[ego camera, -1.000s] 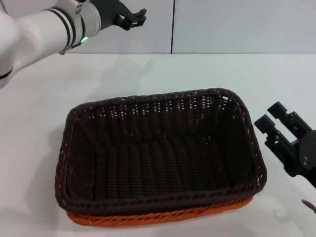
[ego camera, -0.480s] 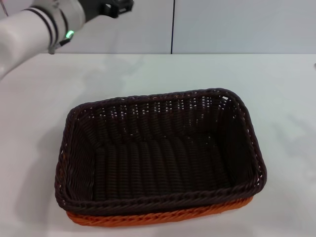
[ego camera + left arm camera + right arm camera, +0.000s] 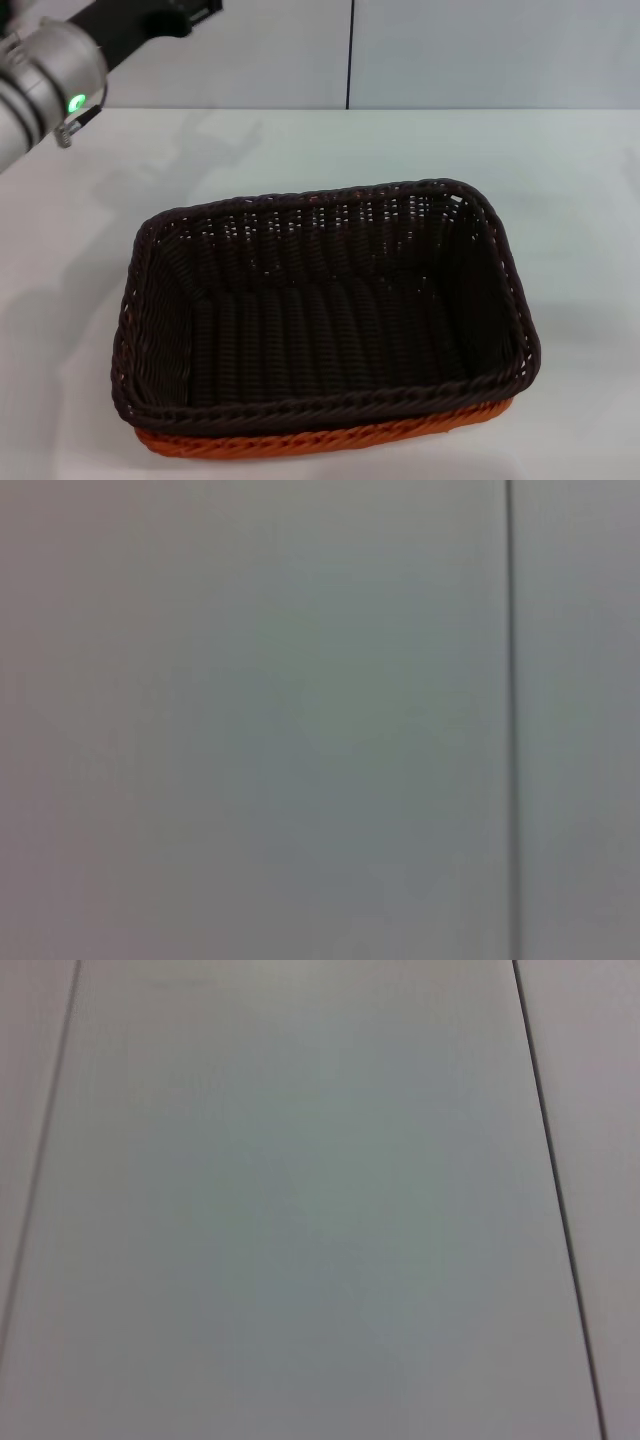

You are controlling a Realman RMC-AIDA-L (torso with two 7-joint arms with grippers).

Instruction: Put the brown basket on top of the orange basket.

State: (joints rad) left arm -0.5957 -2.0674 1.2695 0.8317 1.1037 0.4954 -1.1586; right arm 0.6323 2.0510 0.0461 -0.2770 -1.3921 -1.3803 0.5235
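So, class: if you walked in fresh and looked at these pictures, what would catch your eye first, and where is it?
The brown basket fills the middle of the white table, nested on the orange basket, which peeks out only along the near edge. At the far left corner, the left arm is raised above the table with a green light glowing on it. Both wrist views show only blank wall.
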